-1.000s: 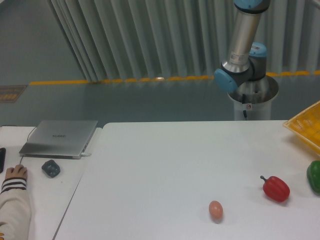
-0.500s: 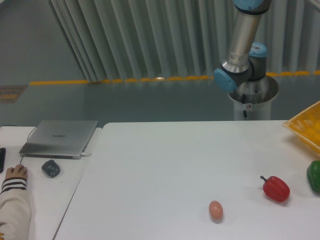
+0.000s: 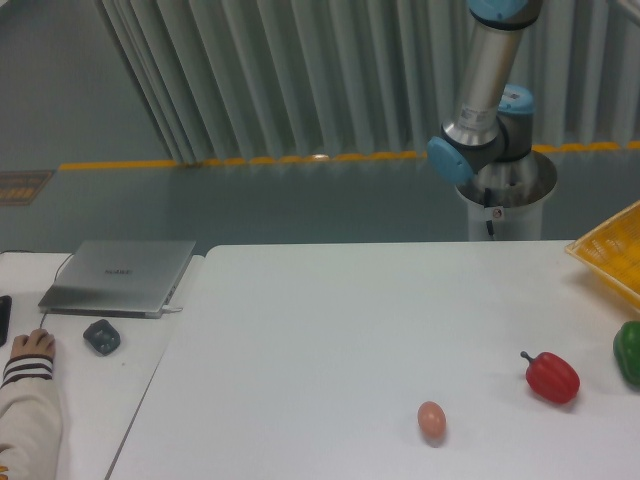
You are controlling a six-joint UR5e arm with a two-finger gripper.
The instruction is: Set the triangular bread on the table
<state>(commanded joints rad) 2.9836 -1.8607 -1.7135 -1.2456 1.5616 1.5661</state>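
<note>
Evidently my gripper and the triangular bread are both out of frame, so the table (image 3: pixel 330 330) carries egg (image 3: pixel 431 420), red pepper (image 3: pixel 552 377) and green pepper near its front-right edge.

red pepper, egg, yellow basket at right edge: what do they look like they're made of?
Red pepper: likely plastic, glossy, with a highlight on its skin.
Egg: smooth, matte pinkish-tan; plastic or real, cannot tell.
Yellow basket: looks like moulded plastic, with a lattice wall.

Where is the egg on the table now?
The egg lies near the white table's front edge, right of centre, left of and slightly nearer than the red pepper.
</note>
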